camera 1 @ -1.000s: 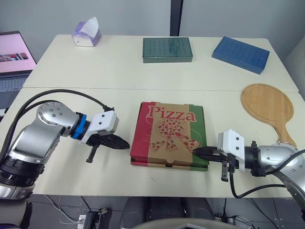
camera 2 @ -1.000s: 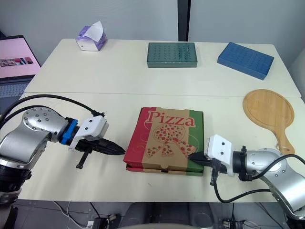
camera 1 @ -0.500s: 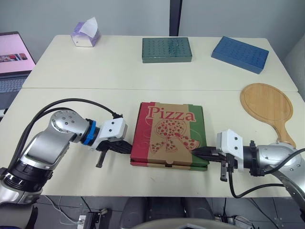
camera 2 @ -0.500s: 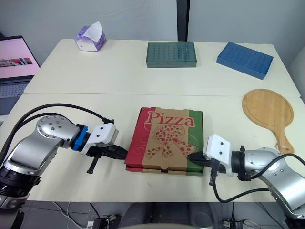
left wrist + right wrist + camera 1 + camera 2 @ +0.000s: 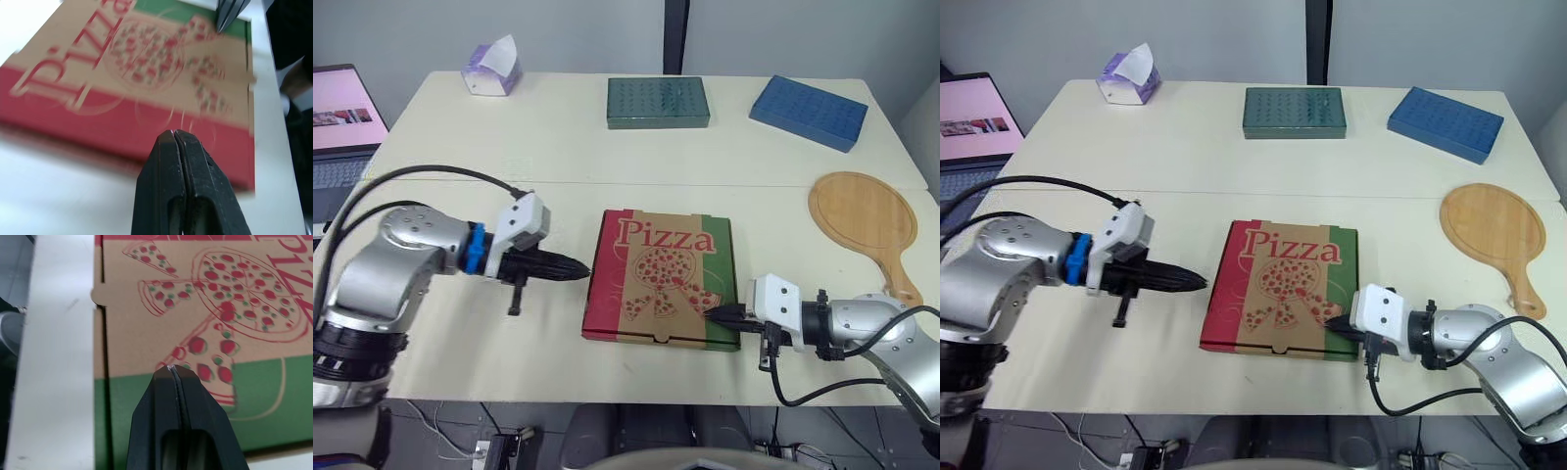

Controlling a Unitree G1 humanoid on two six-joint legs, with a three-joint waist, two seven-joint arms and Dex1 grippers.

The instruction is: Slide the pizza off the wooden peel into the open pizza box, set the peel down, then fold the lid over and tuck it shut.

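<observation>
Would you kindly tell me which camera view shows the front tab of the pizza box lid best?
The right wrist view: the tab juts out large from the edge of the pizza box. Both eye views show it as a tiny bump on the front edge; in the left wrist view it is hard to make out.

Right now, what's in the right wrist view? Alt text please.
The right gripper, black fingers shut together, points across the closed pizza box lid, tips over a printed slice by the green band. The lid's tab shows at its edge, beside the pale table.
</observation>
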